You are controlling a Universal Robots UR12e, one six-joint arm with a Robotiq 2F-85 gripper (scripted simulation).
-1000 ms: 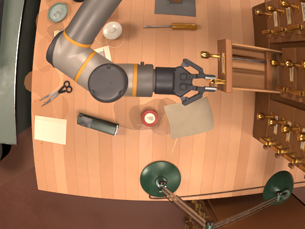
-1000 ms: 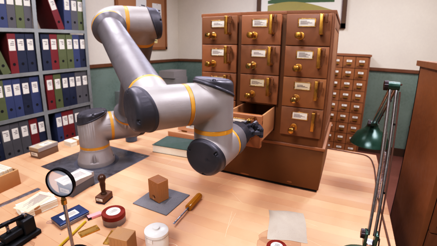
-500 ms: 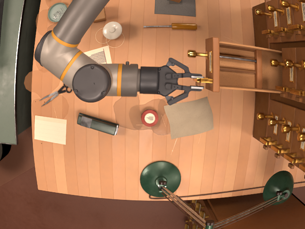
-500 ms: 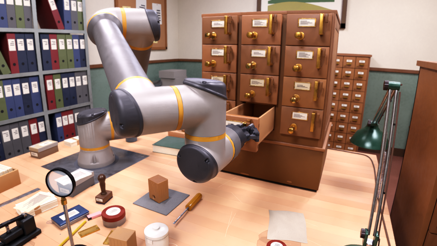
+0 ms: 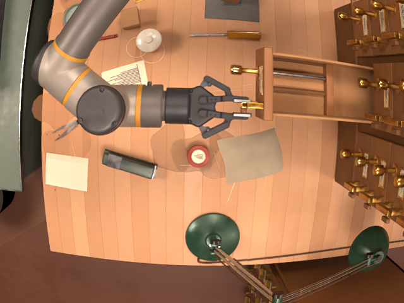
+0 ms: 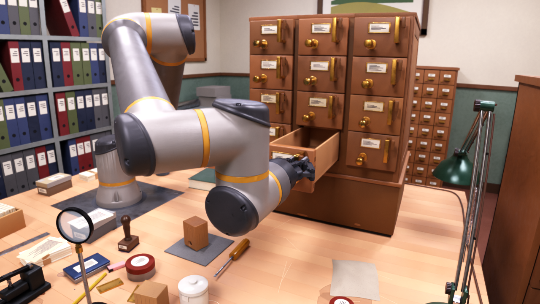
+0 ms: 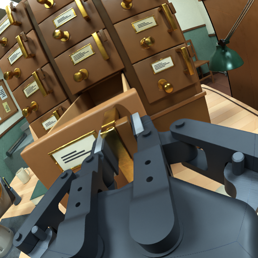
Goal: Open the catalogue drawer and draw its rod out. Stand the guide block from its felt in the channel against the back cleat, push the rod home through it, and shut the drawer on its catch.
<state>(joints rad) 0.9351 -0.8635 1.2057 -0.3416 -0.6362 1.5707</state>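
Note:
The catalogue drawer (image 5: 293, 88) stands pulled out of the cabinet (image 6: 332, 113) over the desk. A steel rod (image 5: 298, 76) lies along its channel, its brass knob (image 5: 240, 69) outside the drawer front. My gripper (image 5: 247, 106) is at the drawer front, its two fingers clamped on either side of the brass catch handle (image 7: 113, 142). The wooden guide block (image 6: 195, 233) stands upright on its grey felt (image 6: 199, 248), on the desk well to the left of the cabinet.
The drawer front (image 6: 302, 166) is right ahead of the fingers. A screwdriver (image 6: 232, 256) lies beside the felt. A red-lidded tin (image 5: 197, 156) and a sheet of brown paper (image 5: 250, 154) lie under the arm's side. A green desk lamp stands at the desk edge.

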